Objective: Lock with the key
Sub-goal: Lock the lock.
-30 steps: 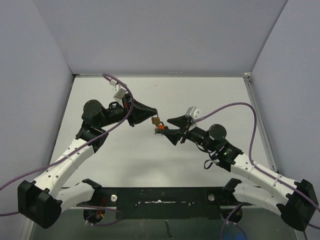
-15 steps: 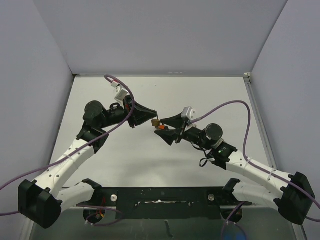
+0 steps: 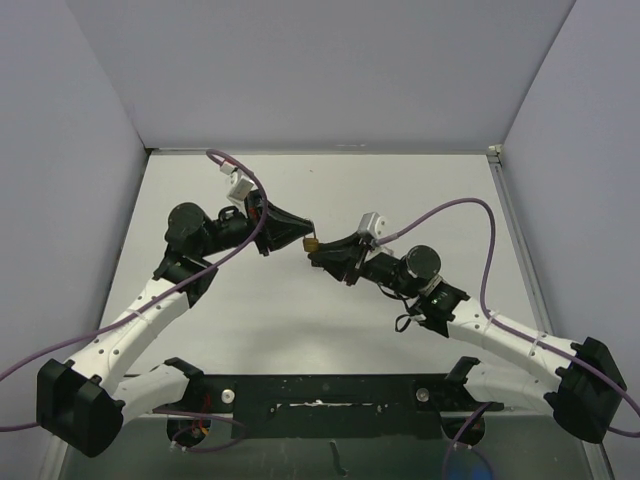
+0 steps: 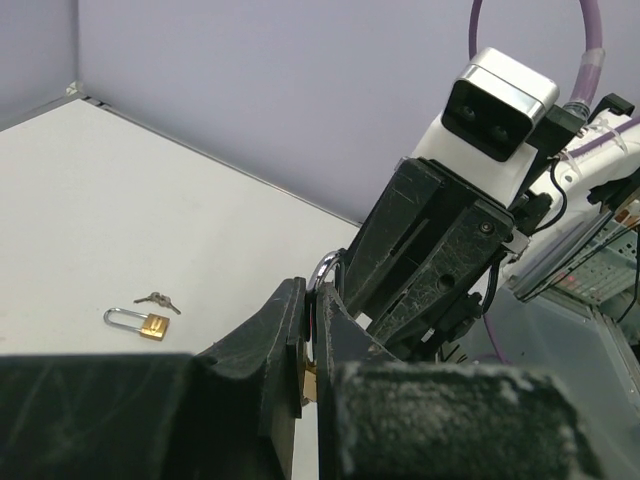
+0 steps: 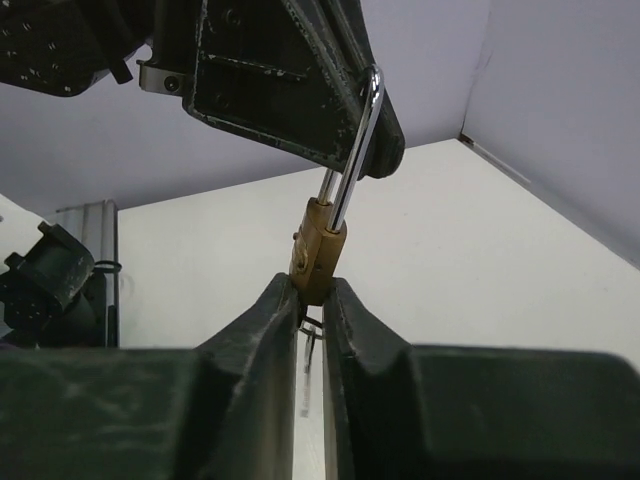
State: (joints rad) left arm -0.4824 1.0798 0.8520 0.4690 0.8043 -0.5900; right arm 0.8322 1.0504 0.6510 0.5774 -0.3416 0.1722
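A brass padlock [image 3: 312, 242] with a silver shackle [image 5: 356, 140] hangs in the air between the two arms. My left gripper [image 3: 306, 234] is shut on the shackle; in the left wrist view [image 4: 312, 290] the brass body [image 4: 310, 381] shows between its fingers. My right gripper [image 3: 318, 252] comes in from the right, nearly level. In the right wrist view [image 5: 312, 288] its fingertips are closed round the lower end of the padlock [image 5: 318, 248]. A thin key [image 5: 308, 350] on a small ring sits in the narrow gap between those fingers, under the lock. The keyhole is hidden.
A second brass padlock [image 4: 140, 321] lies flat on the white table with a small bunch of keys [image 4: 158, 299] beside it, seen only in the left wrist view. Grey walls enclose the table at the back and sides. Purple cables [image 3: 455, 212] arc over both arms.
My right gripper has moved left and up to the padlock, from a small gap to touching its lower end. The left gripper and padlock have hardly moved.
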